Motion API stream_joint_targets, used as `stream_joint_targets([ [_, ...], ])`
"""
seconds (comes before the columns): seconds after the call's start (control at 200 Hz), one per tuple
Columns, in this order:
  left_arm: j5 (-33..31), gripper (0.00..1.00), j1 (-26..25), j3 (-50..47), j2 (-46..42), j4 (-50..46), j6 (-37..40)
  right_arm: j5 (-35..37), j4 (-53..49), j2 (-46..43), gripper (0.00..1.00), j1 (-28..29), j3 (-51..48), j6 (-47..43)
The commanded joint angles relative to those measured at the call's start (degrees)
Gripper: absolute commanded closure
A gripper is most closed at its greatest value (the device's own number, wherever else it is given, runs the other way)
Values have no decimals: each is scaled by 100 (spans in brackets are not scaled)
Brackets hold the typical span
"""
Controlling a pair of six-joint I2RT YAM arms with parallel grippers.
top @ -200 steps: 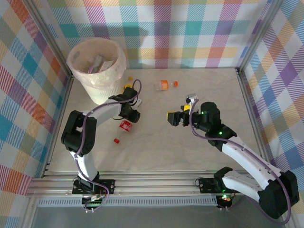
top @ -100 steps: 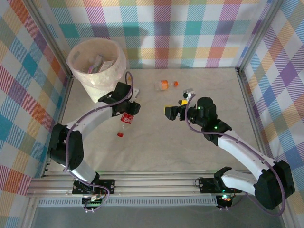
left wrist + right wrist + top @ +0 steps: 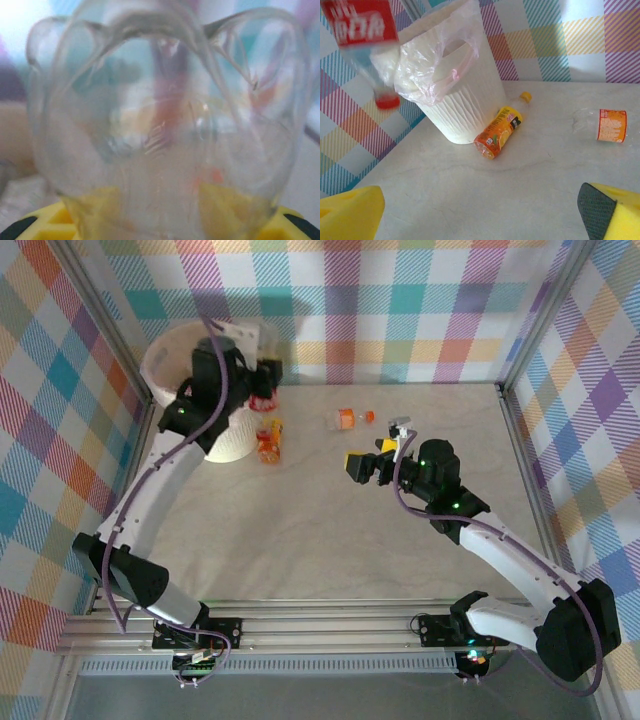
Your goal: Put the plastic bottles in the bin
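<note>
Clear plastic fills the left wrist view: the base of the red bottle (image 3: 160,140), blurred and too close to read. Only slivers of the yellow fingers (image 3: 45,225) show under it, cut off by the bottom edge. The left gripper (image 3: 264,383) has its jaws clamped on the red bottle.

In the top view the arm hides most of that bottle. I cannot tell if it hangs over the opening or just outside the rim. The right wrist view shows it best: long axis near vertical, slightly tilted, red cap (image 3: 385,102) pointing down, label cut off at the top edge. It is in the air beside the bin (image 3: 465,107), up near the rim. The bag (image 3: 427,65) spills over that rim.

The orange bottle (image 3: 499,133) lies on the table (image 3: 530,185) just beside the bin's foot, its cap pointing away from the arms toward the far wall. The clear bottle (image 3: 602,125) with an orange label lies flat, well apart from the bin.

The right gripper (image 3: 368,458) has its jaws spread with nothing in them, above mid-table.

Half a second ago the left gripper was low on the table with the red bottle. Now it is up at the bin. The orange bottle, then under the arm, is in plain sight. The right gripper has barely shifted.
</note>
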Motion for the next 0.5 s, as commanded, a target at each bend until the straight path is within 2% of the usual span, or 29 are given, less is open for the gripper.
stream_joint_targets([
  [0.0, -837, 57, 309, 769, 398, 445, -388, 58, 253, -137, 0, 24, 136, 96],
  [0.045, -859, 57, 413, 1200, 594, 441, -424, 79, 226, -151, 0, 24, 89, 134],
  [0.135, -1328, 59, 551, 1791, 963, 718, -199, 117, 236, -216, 0, 24, -33, 206],
  [0.29, -2092, 59, 895, 1960, 1491, 1629, 194, 199, 85, -268, 0, 24, -111, 239],
  [0.35, -2066, 59, 1025, 2023, 1672, 1693, 217, 247, -11, -306, 0, 24, -194, 315],
  [0.495, -1935, 57, 1301, 2230, 1882, 1157, -151, 512, -50, -514, 0, 24, -538, 484],
])
